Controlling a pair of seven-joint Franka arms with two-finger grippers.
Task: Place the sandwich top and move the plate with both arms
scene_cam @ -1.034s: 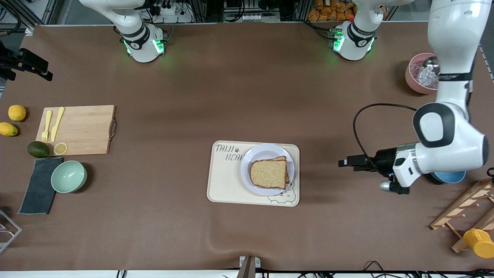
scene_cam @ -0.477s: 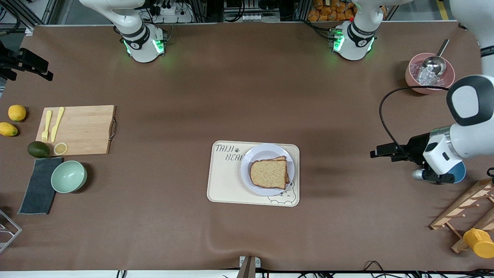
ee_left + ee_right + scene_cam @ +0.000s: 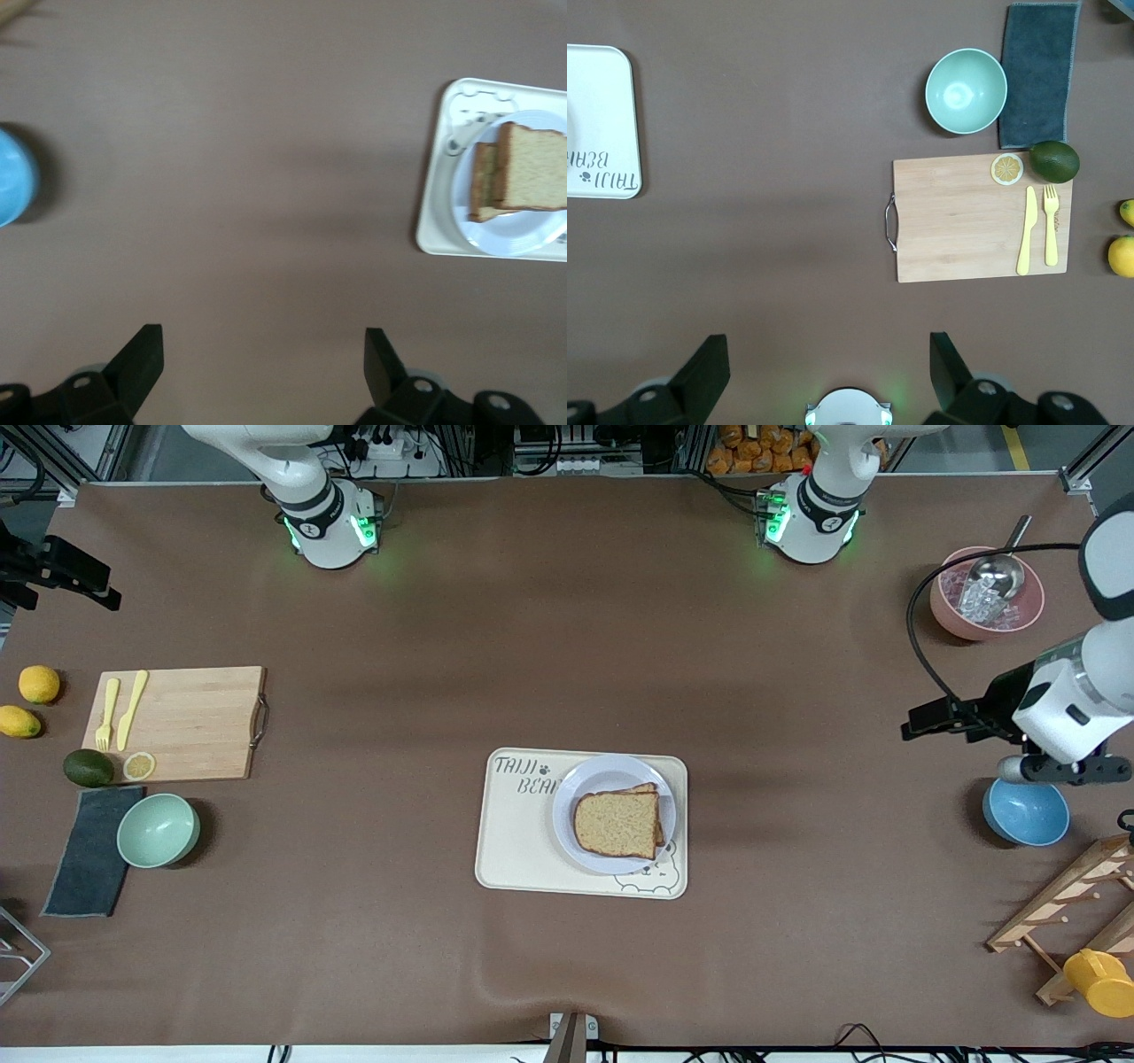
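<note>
The sandwich top (image 3: 617,824), a plain brown bread slice, lies on a lower slice on the pale round plate (image 3: 611,769), which sits on the cream bear tray (image 3: 518,841) mid-table. The left wrist view shows the same sandwich top (image 3: 532,168), plate (image 3: 505,232) and tray (image 3: 434,239). My left gripper (image 3: 914,724) hangs open and empty over bare table at the left arm's end, well away from the tray; its jaws (image 3: 263,341) stand wide apart. My right gripper (image 3: 830,345) is open and empty, high over the table by its own base, and shows at the far left edge of the front view.
A blue bowl (image 3: 1026,812), a pink bowl with a scoop (image 3: 985,593), a wooden rack (image 3: 1063,921) and a yellow cup (image 3: 1099,981) crowd the left arm's end. A cutting board (image 3: 177,722), green bowl (image 3: 158,830), dark cloth (image 3: 89,850) and fruit sit at the right arm's end.
My left arm has pulled back from the tray toward its own end of the table, uncovering the blue bowl. The sandwich and plate have not moved.
</note>
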